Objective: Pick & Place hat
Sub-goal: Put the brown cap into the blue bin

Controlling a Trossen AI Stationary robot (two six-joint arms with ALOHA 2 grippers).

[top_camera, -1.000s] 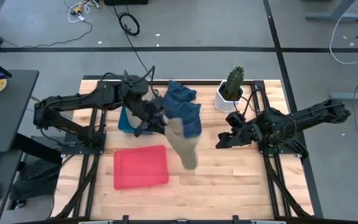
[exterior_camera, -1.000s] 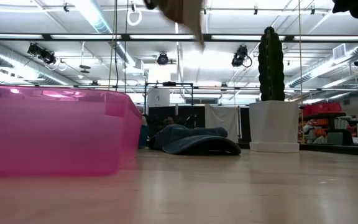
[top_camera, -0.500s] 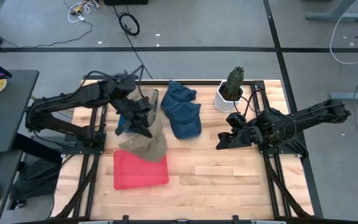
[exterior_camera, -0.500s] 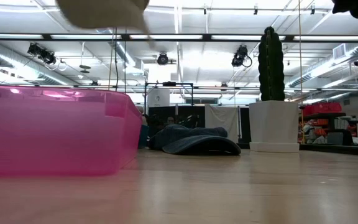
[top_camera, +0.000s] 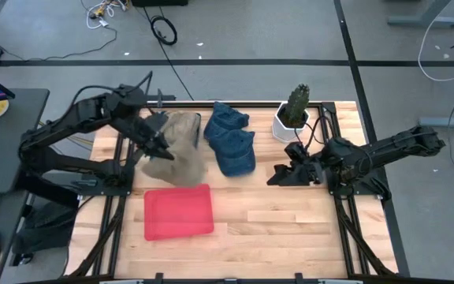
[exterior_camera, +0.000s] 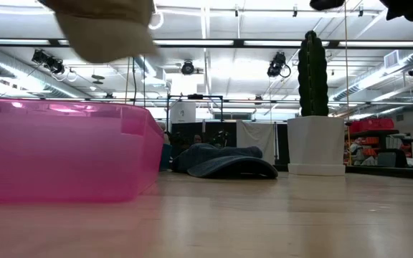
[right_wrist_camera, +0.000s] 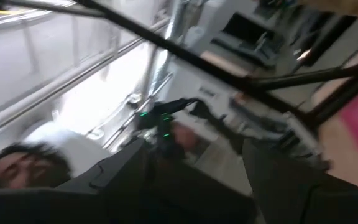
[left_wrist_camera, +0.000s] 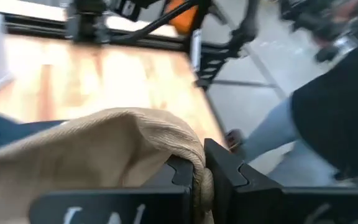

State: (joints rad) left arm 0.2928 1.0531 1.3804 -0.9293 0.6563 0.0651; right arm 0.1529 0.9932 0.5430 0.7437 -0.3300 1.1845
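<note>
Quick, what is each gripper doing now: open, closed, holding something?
Left gripper: closed on the tan hat, held up in the air.
Right gripper: fingers apart in its wrist view, holding nothing.

Wooden table [top_camera: 290, 229] — pink bin [top_camera: 179, 211], one blue hat [top_camera: 230, 140], potted cactus [top_camera: 292, 113].

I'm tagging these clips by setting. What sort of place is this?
Probably an industrial robotics lab: exposed ceiling ducts and spotlights, loose cables on a grey floor, and a wooden table with two mounted arms.
</note>
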